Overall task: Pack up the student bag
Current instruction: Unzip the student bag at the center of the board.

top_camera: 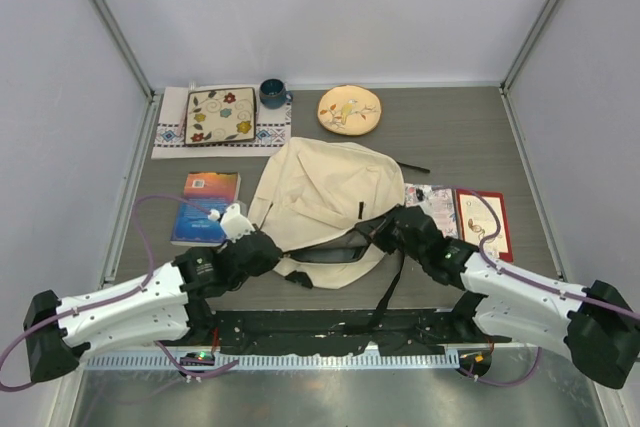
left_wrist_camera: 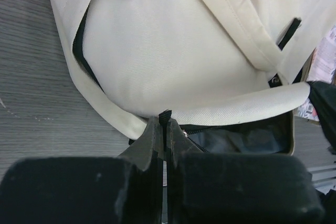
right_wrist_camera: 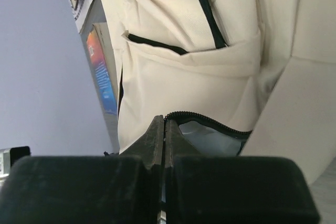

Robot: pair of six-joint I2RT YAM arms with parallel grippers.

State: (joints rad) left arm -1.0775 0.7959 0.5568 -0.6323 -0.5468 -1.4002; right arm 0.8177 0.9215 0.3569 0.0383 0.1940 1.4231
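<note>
Nearest, at the 8 o'clock edge of the bag, the left gripper (left_wrist_camera: 165, 127) has its jaws pressed together on a small black zipper tab (left_wrist_camera: 165, 115). The right gripper (right_wrist_camera: 165, 124) is likewise closed, pinching the zippered rim as far as its wrist view shows.

Between them the mouth gapes a little, showing dark lining (left_wrist_camera: 247, 137); nothing can be seen inside.

The large cream soft-fabric student bag (top_camera: 325, 192) with black straps lies flat at the centre of the grey wood-grain counter (top_camera: 480, 137).

At its 9 o'clock a blue-and-orange paperback book (top_camera: 205, 205) lies outside it, at 3 o'clock a red-covered book (top_camera: 482, 222), and at 2 o'clock the end of a black strap (top_camera: 410, 165).

Farther off, at 12 o'clock, sit a round yellowish floral plate (top_camera: 350, 110), a dark blue mug (top_camera: 272, 94) and a square floral tile (top_camera: 220, 115) on an embroidered white cloth (top_camera: 170, 137).

Packing looks barely begun: the mouth is held, but every loose item is unpacked.
</note>
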